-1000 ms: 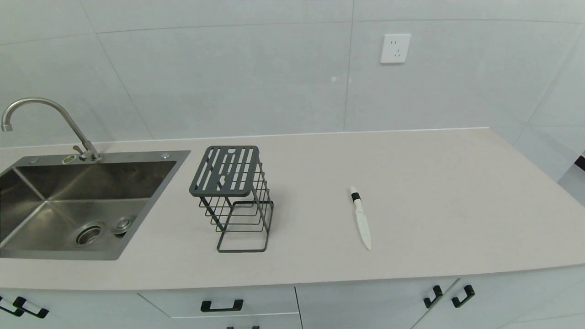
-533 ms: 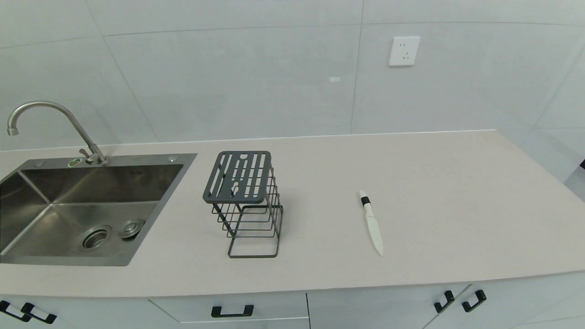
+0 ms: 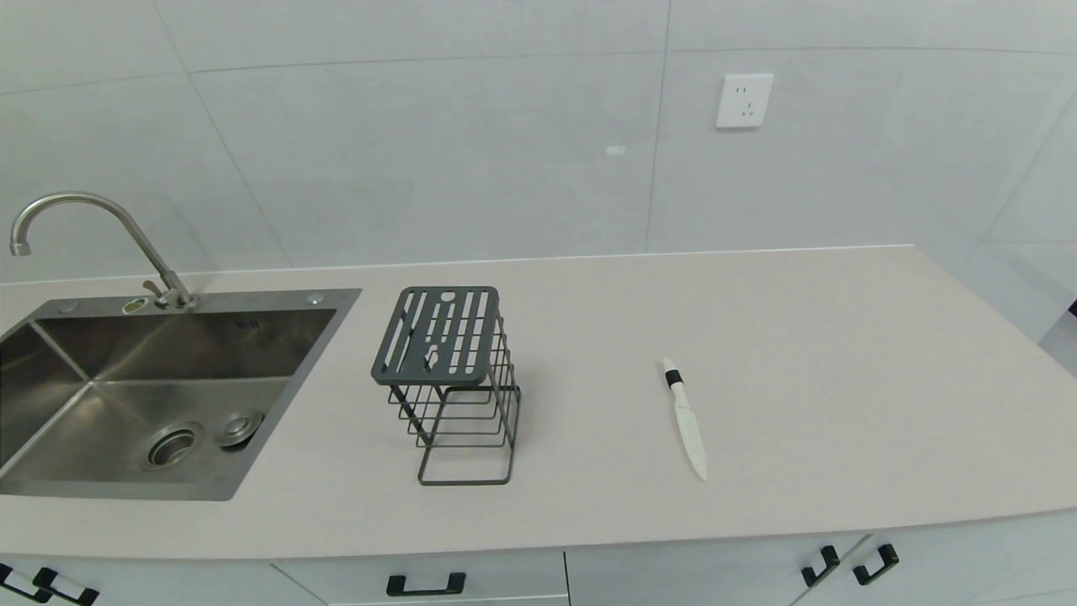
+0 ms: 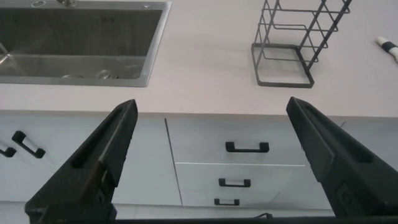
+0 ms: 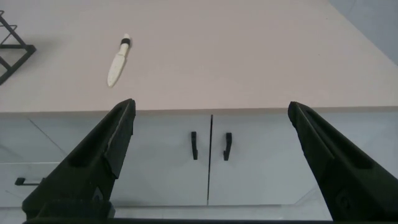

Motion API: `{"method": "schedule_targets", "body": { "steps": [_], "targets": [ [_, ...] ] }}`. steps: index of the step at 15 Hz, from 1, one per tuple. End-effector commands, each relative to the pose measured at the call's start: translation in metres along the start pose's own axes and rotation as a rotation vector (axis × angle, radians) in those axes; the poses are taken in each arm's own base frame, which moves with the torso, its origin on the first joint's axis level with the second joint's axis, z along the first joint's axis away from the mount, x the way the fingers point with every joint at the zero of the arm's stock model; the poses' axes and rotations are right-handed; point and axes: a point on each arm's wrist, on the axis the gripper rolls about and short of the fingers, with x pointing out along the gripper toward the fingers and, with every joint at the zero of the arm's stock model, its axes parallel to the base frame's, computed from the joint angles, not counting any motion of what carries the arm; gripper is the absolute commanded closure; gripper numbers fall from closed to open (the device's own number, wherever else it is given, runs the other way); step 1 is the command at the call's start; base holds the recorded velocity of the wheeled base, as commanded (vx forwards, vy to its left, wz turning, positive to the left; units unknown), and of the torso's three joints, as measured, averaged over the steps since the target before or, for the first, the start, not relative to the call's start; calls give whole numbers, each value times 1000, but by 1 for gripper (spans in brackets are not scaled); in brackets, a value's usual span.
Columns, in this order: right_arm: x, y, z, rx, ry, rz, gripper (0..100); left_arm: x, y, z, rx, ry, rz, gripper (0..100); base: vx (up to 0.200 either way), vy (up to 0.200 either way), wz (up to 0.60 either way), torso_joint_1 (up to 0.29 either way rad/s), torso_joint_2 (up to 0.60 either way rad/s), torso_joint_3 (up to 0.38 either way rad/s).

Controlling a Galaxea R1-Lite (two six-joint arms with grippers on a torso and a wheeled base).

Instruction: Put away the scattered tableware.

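While both arms are held low before the front edge of the beige countertop point(image 3: 799, 353), nothing is gripped: the left gripper point(image 4: 211, 102) and the right gripper point(image 5: 210, 104) are each spread wide and empty. Beyond that edge, on the countertop's right part, a slim white knife with a black band point(image 3: 684, 418) is laid flat. Its long axis is run nearly front to back, with the pointed tip turned to the front edge and the banded blunt end to the wall. Thin and flush on a smooth surface, it may be skidded toward the front edge by a shallow pinch. Farther left, well apart, a dark grey wire rack with a slotted top point(image 3: 446, 379) is stood beside the stainless steel sink point(image 3: 252, 297). Its narrow slots may be missed by a tilted blade.
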Motion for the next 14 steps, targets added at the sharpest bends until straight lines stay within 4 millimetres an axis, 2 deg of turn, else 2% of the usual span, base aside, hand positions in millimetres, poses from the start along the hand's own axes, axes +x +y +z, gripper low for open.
{"method": "schedule_targets", "body": {
  "steps": [1,14],
  "targets": [
    [0,0,0,0,1,0,0,0,0,0,-1,2,1,0,0,0,0,0,0,0],
    [0,0,0,0,1,0,0,0,0,0,0,3,0,0,0,0,0,0,0,0]
  ]
}}
